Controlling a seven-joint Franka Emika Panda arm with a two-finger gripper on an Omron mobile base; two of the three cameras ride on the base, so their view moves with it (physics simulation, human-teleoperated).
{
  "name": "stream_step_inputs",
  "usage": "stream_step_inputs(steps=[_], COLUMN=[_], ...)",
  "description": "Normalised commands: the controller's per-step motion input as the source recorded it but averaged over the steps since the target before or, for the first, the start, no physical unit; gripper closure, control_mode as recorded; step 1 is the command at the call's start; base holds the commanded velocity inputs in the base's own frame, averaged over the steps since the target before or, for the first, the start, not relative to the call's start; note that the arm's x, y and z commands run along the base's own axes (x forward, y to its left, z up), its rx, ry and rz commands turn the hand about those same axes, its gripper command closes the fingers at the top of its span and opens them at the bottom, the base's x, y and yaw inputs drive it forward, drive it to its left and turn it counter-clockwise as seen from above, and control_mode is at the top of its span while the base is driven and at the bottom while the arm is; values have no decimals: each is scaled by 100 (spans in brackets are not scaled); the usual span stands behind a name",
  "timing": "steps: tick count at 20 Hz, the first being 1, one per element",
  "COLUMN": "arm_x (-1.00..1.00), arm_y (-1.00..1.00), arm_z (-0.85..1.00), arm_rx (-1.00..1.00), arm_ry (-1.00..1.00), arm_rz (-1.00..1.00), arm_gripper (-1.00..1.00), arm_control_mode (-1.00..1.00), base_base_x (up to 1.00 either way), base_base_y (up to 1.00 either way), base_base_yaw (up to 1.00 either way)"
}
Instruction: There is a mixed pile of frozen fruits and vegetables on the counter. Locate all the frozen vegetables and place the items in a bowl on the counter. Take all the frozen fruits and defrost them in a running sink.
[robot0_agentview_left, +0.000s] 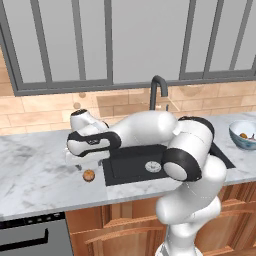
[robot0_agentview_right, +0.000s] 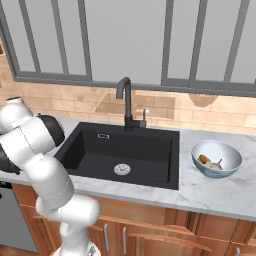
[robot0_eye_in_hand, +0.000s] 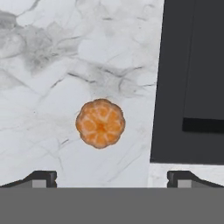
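The orange ball (robot0_eye_in_hand: 100, 123) lies on the counter (robot0_eye_in_hand: 52, 87) just left of the sink (robot0_eye_in_hand: 192, 78), directly under my gripper (robot0_eye_in_hand: 111, 177), whose fingers stand spread wide and hold nothing. Only the fingertips (robot0_eye_in_hand: 41, 177) poke into the hand view. Over in the bowl (robot0_agentview_right: 217, 158) I make out two small items, probably the mushroom and bulb.

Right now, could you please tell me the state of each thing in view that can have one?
claw: open, holding nothing, above the orange ball
orange ball: loose on the counter, beside the sink
sink: no food inside, no water seen running
faucet: upright behind the basin
bowl: upright on the counter, two small items inside
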Motion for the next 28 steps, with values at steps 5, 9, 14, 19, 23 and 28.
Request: stream_step_inputs(steps=[5, 9, 14, 19, 23, 28], arm_x=[7, 19, 9, 2, 0, 2], arm_y=[-2, -3, 0, 4, 2, 0], arm_z=[-8, -9, -12, -15, -15, -14], arm_rx=[0, 0, 0, 0, 0, 0], arm_ry=[0, 0, 0, 2, 2, 1], arm_rz=[-1, 0, 0, 0, 0, 0], arm_gripper=[-100, -100, -100, -100, -100, -100], arm_control_mode=[-100, -100, -100, -100, -100, -100], base_base_x=[0, 0, 0, 0, 0, 0], base_base_y=[0, 0, 0, 0, 0, 0], base_base_yaw=[0, 0, 0, 0, 0, 0])
